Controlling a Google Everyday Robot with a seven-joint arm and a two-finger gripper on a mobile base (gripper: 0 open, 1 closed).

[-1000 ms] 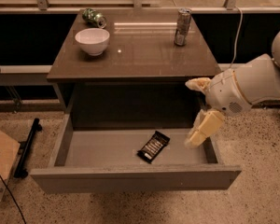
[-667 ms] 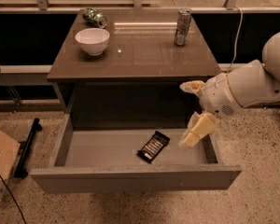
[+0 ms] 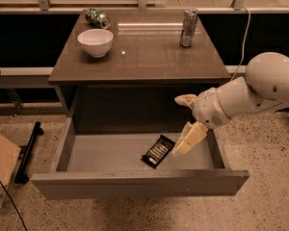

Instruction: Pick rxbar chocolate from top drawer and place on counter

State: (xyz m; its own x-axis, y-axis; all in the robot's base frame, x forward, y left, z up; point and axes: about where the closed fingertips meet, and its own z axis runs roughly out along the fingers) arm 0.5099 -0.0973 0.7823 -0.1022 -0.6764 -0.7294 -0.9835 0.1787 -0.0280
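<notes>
The rxbar chocolate [image 3: 158,151], a flat black bar with pale print, lies on the grey floor of the open top drawer [image 3: 106,155], right of its middle. My gripper [image 3: 186,121] hangs over the drawer's right part, just right of the bar and slightly above it. It is open and empty: one cream finger [image 3: 190,138] points down beside the bar, the other [image 3: 185,99] sits higher near the cabinet front. The white arm comes in from the right. The glossy grey-brown counter [image 3: 149,52] tops the cabinet.
On the counter stand a white bowl [image 3: 95,42] at the left, a crumpled green can [image 3: 97,18] lying at the back left and an upright metal can [image 3: 188,28] at the back right. A cardboard box [image 3: 1,170] and a black stand [image 3: 28,150] are on the floor left.
My gripper has moved left and a little down into the drawer, closing in on the bar. The bar and the counter items have not moved.
</notes>
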